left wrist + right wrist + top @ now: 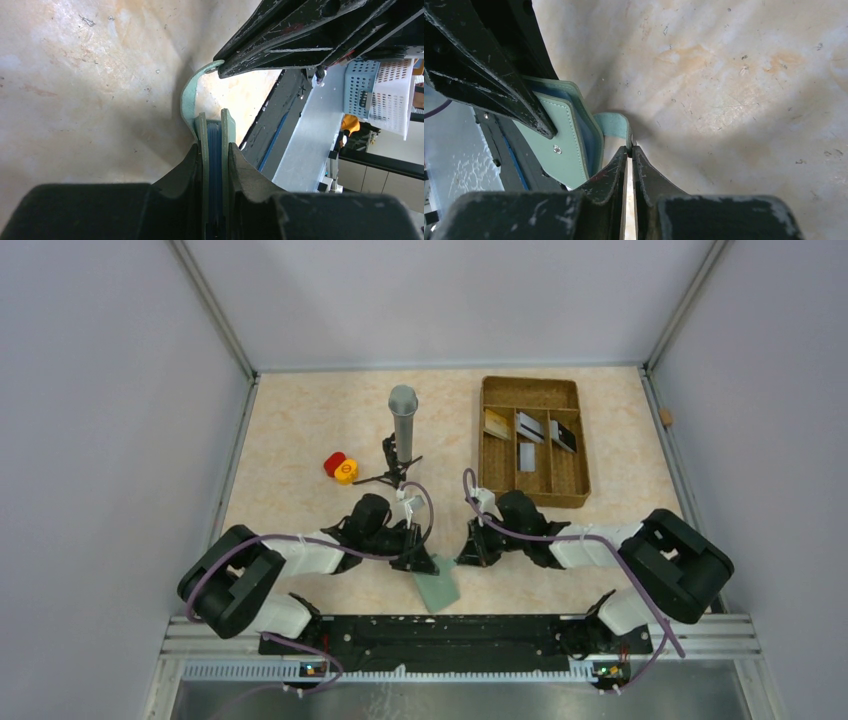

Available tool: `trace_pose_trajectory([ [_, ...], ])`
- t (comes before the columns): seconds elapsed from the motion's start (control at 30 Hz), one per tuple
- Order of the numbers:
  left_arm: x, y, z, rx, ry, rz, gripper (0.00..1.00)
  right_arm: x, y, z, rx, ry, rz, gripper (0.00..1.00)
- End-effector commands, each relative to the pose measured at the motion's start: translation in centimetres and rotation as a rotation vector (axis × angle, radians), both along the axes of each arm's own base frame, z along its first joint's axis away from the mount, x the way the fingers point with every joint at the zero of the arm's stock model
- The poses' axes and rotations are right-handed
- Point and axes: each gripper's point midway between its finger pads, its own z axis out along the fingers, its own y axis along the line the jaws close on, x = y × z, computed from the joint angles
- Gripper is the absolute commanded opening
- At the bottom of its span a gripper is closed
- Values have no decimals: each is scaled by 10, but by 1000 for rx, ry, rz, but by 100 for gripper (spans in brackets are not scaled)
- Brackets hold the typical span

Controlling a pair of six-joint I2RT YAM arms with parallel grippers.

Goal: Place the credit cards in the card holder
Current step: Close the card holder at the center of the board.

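The card holder [438, 591], a grey-green wallet, is held folded with its broad face up near the table's front, between my two grippers. My left gripper [418, 562] is shut on its folded body [214, 131], blue lining showing between the covers. My right gripper [630, 148] is shut on the tip of its closing tab [613, 125], which curves away from the wallet [565, 145]. The tab also shows in the left wrist view [191, 92], pinched by the right fingers [300, 45]. The credit cards lie in the brown tray: a tan-gold one [496, 423], a silvery one [527, 456] and a black one [563, 435].
The brown compartmented tray [580, 490] stands at the back right. A grey microphone on a small black stand [402, 415] is at the back centre, with a red and a yellow piece [340, 468] to its left. The black base rail [440, 635] runs along the near edge.
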Motion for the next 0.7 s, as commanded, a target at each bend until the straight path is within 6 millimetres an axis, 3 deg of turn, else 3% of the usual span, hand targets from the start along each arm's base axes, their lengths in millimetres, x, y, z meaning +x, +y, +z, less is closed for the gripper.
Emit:
trace_pose_trajectory([
  [0.0, -1, 9, -20, 84, 6, 14, 0, 12, 7, 8, 33, -52, 5, 6],
  [0.23, 3, 12, -27, 134, 37, 53, 0, 8, 9, 18, 76, -74, 29, 0],
  [0.5, 9, 16, -43, 231, 154, 137, 0, -19, 11, 29, 144, -71, 152, 0],
  [0.67, 11, 14, -47, 242, 189, 147, 0, -37, 23, 33, 171, -55, 242, 0],
])
